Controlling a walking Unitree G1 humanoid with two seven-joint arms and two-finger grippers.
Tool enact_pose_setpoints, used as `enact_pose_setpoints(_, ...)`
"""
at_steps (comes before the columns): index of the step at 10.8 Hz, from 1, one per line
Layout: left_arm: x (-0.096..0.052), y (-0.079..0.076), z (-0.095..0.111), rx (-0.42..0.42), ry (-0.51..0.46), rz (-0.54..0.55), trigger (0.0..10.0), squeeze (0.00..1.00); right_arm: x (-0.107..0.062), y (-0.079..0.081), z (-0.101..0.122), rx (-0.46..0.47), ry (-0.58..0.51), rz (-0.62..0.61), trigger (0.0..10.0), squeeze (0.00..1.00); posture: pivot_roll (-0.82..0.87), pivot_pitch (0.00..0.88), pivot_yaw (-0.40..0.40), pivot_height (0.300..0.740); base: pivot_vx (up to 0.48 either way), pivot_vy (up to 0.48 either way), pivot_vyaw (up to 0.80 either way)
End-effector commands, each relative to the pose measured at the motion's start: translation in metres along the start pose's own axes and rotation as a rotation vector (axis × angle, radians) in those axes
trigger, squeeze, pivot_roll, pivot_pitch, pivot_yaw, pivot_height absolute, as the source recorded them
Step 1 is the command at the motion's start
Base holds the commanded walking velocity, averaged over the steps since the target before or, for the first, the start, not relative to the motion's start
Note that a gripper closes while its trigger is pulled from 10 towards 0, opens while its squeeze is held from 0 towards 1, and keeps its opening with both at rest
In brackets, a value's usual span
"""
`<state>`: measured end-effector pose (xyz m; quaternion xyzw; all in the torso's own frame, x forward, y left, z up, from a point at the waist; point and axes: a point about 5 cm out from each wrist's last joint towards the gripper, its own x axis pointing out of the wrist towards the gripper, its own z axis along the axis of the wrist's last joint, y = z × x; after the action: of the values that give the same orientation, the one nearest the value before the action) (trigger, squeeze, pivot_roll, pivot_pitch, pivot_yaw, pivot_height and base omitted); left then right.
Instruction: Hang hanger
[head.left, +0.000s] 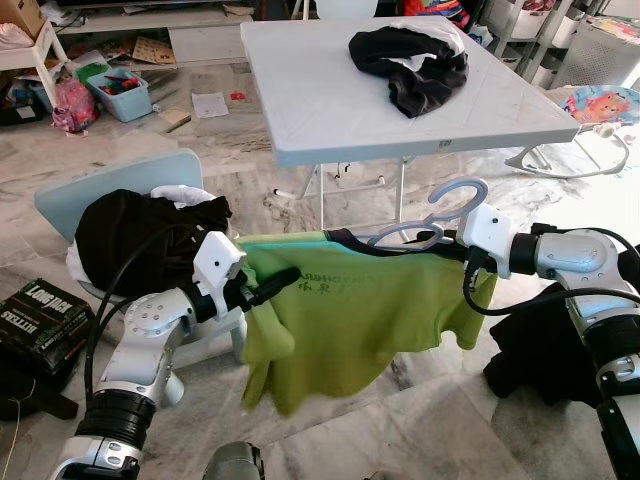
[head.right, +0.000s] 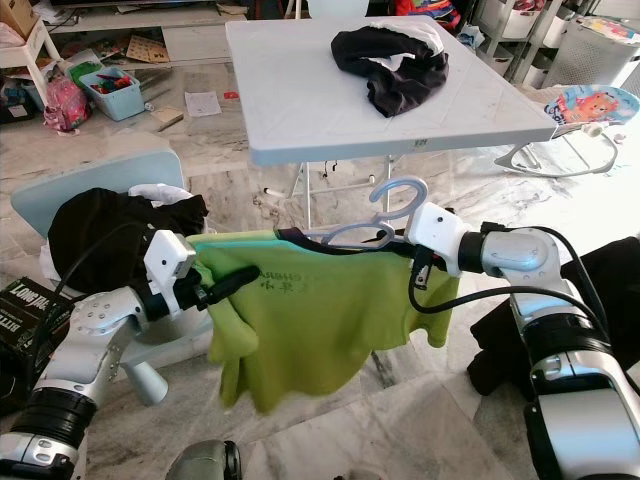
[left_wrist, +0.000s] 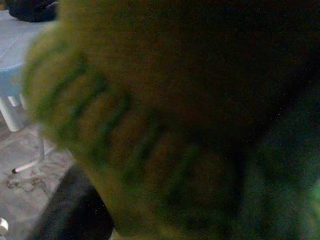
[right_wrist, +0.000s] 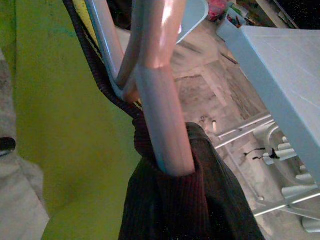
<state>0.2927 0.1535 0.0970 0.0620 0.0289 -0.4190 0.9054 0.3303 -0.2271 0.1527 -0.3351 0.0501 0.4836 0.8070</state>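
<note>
A lime-green T-shirt (head.left: 340, 320) with a dark collar hangs on a pale lavender hanger (head.left: 440, 215), stretched out between my two arms in front of me. My left gripper (head.left: 280, 279) is shut on the shirt's left shoulder, its black fingers pinching the cloth. My right gripper (head.left: 452, 240) holds the hanger just below its hook, which points up. In the right wrist view the hanger's tubes (right_wrist: 155, 100) run close past the camera, with the dark collar (right_wrist: 175, 200) and green cloth (right_wrist: 60, 125) around them. Blurred green cloth (left_wrist: 125, 125) covers the left wrist view.
A white folding table (head.left: 300, 100) stands ahead with a dark clothes pile (head.left: 410, 60) on it. A light blue chair (head.left: 60, 200) with black clothes (head.left: 130, 240) is at my left. Dark clothes (head.left: 540, 360) lie on the marble floor at right, a black box (head.left: 40, 320) at left.
</note>
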Motion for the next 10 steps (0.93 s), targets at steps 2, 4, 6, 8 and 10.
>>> enact_pose_setpoints(2,0.0,0.004,0.003,0.007,-0.005,0.006,0.0,0.0,-0.004,-0.006,0.007,-0.007,-0.038,-0.022,10.0,0.0,-0.08,0.0,-0.048,0.74,0.0,0.0,0.0)
enact_pose_setpoints(4,0.001,0.005,0.005,0.009,-0.011,0.008,0.0,0.0,-0.005,-0.002,0.005,0.009,-0.036,0.006,10.0,0.0,-0.09,0.0,-0.048,0.74,0.0,0.0,0.0)
enact_pose_setpoints(6,-0.001,0.007,0.006,0.007,-0.018,0.002,0.0,0.0,-0.005,0.001,0.003,0.021,-0.029,0.028,10.0,0.0,-0.08,0.0,-0.048,0.74,0.0,0.0,0.0)
enact_pose_setpoints(8,-0.002,0.006,0.005,-0.002,-0.022,-0.009,0.0,0.0,-0.005,0.002,0.002,0.028,-0.029,0.034,10.0,0.0,-0.08,0.0,-0.049,0.74,0.0,0.0,0.0)
enact_pose_setpoints(10,-0.008,0.003,-0.001,-0.056,-0.022,0.02,0.0,0.0,-0.007,0.007,0.003,0.204,-0.133,0.016,10.0,0.0,-0.08,0.0,-0.052,0.74,0.0,0.0,0.0)
